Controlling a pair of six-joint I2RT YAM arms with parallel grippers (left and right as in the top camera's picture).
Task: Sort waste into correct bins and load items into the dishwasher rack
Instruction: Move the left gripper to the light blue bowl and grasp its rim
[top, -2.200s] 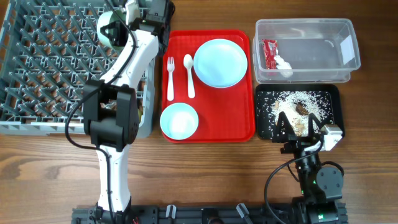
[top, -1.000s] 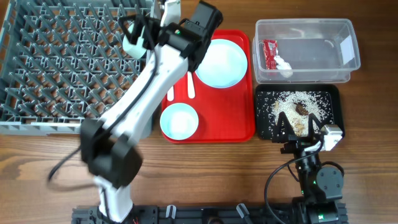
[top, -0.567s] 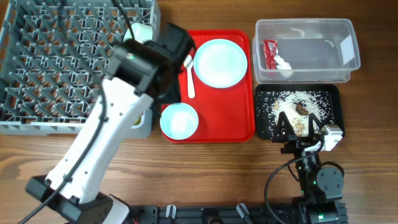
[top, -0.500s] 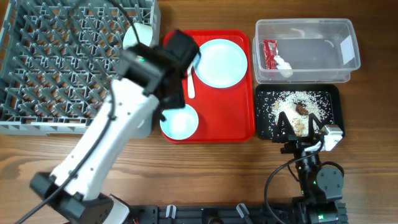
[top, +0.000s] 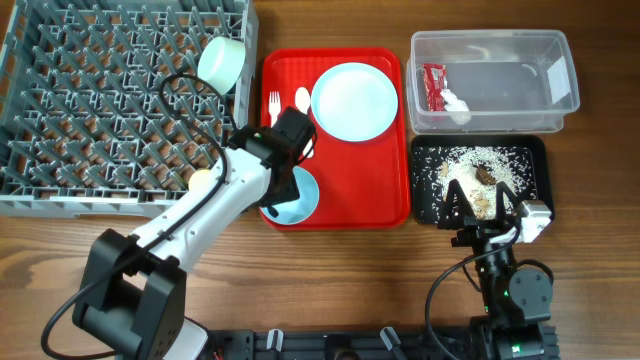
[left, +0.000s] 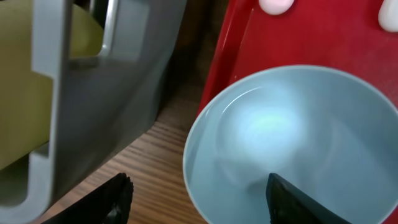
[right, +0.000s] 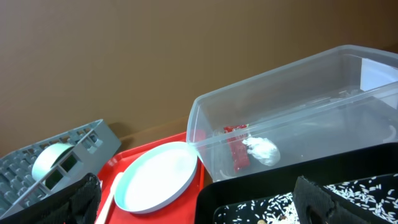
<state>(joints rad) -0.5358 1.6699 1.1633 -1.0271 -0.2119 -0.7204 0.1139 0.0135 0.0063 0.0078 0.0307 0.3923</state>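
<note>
My left gripper (top: 284, 192) (left: 199, 200) is low over the pale blue bowl (top: 299, 197) (left: 292, 143) at the front left of the red tray. It is open and straddles the bowl's near rim: one finger (left: 107, 202) is outside over the wood, the other (left: 301, 198) inside. A second bowl (top: 222, 62) lies on its side in the grey rack (top: 100, 100), and a yellow ball (top: 200, 181) (left: 18, 93) sits in the rack's front right corner. Plate (top: 354, 100), fork (top: 273, 101) and spoon (top: 301, 97) lie on the tray. My right gripper (top: 490, 205) (right: 205, 208) rests open over the black tray (top: 425, 195).
The red tray (top: 370, 190) sits between the rack and the bins. The clear tub (top: 495, 45) (right: 292, 118) at back right holds the red-and-white wrapper (top: 433, 87) (right: 236, 149). Rice and brown scraps (top: 480, 172) lie in the black tray. The rack's wall (left: 118, 93) is close beside my left fingers.
My left arm swung away from the rack, across the red tray, and came down over the front bowl, its jaws opening partway. The right arm has not moved.
</note>
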